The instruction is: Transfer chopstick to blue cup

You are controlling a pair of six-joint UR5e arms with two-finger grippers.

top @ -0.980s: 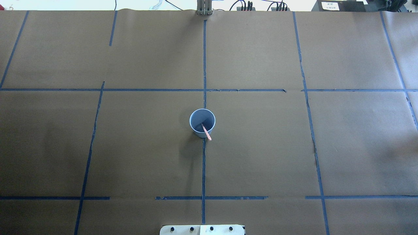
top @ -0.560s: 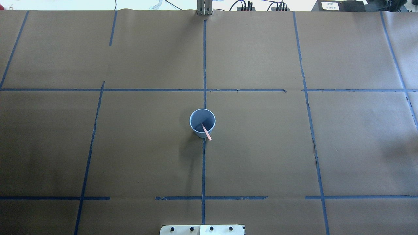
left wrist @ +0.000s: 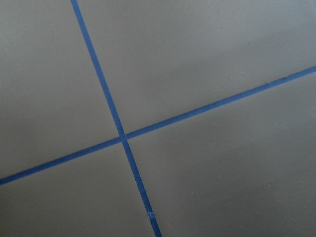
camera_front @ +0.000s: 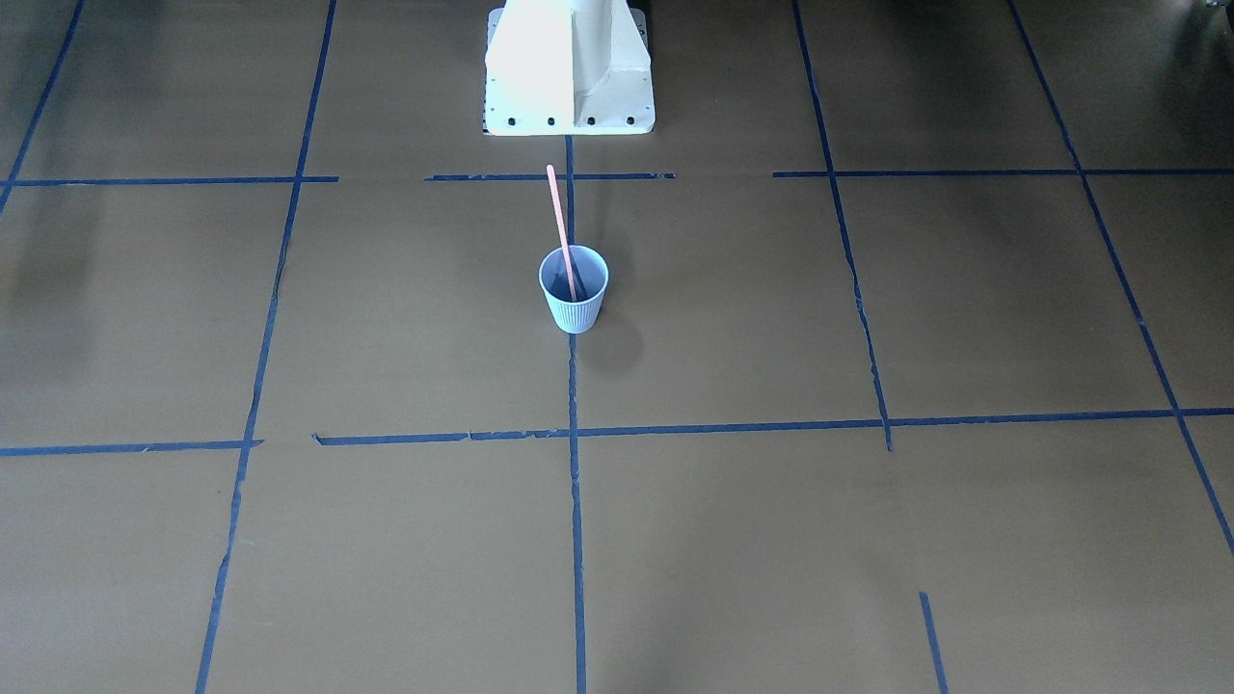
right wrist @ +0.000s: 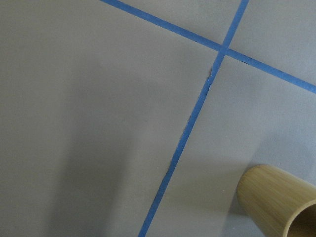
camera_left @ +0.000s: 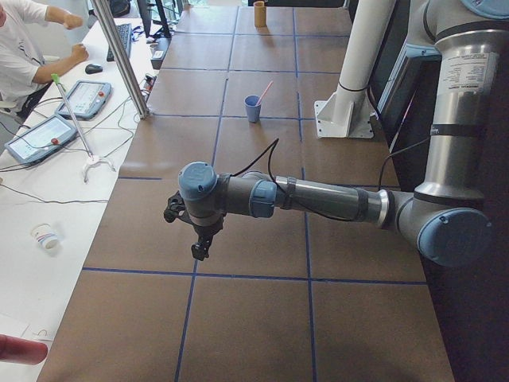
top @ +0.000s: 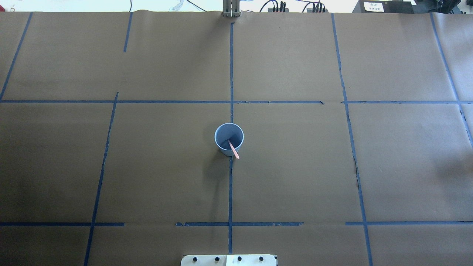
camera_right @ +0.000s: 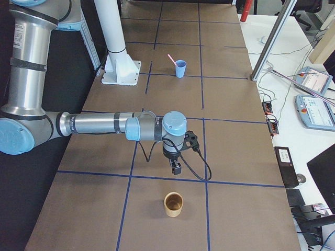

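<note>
The pale blue ribbed cup (top: 223,147) stands upright at the table's middle, also in the front view (camera_front: 574,306) and both side views (camera_left: 252,110) (camera_right: 180,69). One salmon-pink chopstick (camera_front: 557,217) stands in it and leans over the rim toward the robot base; it also shows from overhead (top: 235,153). My left gripper (camera_left: 197,251) hangs over the table's left end, far from the cup. My right gripper (camera_right: 176,168) hangs over the right end. Both show only in side views, and both are open.
A bamboo cup (camera_right: 173,204) stands upright near the right gripper, also in the right wrist view (right wrist: 276,202) and far off in the left side view (camera_left: 259,14). The white robot base (camera_front: 569,67) is behind the blue cup. An operator (camera_left: 24,48) sits at the side desk.
</note>
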